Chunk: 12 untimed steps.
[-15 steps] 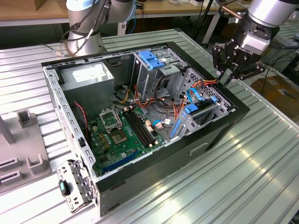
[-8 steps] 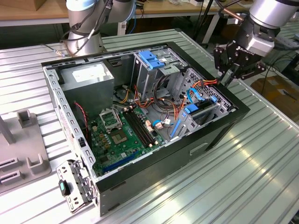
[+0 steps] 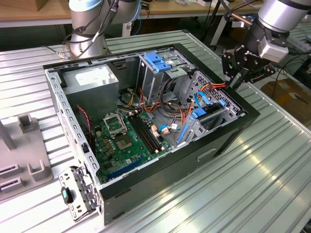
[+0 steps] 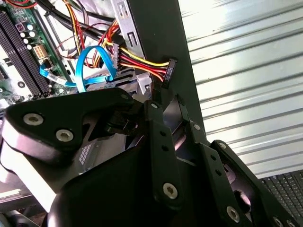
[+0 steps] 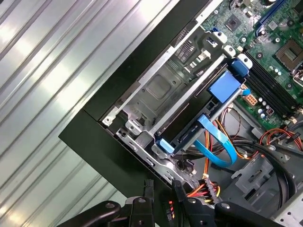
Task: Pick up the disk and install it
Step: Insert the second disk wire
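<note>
A silver-grey jointed arm [image 3: 279, 17] is seen in the exterior view. Its black hand [image 3: 235, 73] is built of flat linked bars fastened with silver screws [image 4: 170, 190].

Claw [image 4: 173, 106] tips hidden behind case rim [image 4: 161, 52]; grip unclear.

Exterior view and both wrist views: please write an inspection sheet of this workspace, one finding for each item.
Surface: ribbed metal table, carrying the open computer case.
Job's things: the disk, blue-railed, lies in the bay at the case's corner.
Clutter: grey fixture at the exterior view's left.
Grippers: gripper above the case's edge, close to the power connector.
Cables: red-yellow power cable ends there; blue data cable loops nearby.
Surroundings: workbenches behind.
</note>
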{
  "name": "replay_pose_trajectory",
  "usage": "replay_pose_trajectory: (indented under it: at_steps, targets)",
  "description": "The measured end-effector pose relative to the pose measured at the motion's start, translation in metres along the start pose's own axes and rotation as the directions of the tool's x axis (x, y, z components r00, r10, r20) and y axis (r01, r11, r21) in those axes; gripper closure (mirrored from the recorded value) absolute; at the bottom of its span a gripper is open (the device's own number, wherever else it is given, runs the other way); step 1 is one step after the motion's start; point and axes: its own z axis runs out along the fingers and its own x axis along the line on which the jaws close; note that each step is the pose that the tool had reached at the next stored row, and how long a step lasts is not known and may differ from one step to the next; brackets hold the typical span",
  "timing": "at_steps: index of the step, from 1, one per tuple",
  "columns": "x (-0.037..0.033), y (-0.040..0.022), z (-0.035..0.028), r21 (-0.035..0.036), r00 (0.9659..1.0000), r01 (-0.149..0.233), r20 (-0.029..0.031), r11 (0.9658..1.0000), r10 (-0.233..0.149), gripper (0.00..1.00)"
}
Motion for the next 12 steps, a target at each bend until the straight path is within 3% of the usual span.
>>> replay_pose_trajectory:
  at_steps: [12]
  targets:
    - [-0.0064,-0.006,0.0002,-0.0006,1.0,0.0,-0.0007,1.0,0.0,0.7]
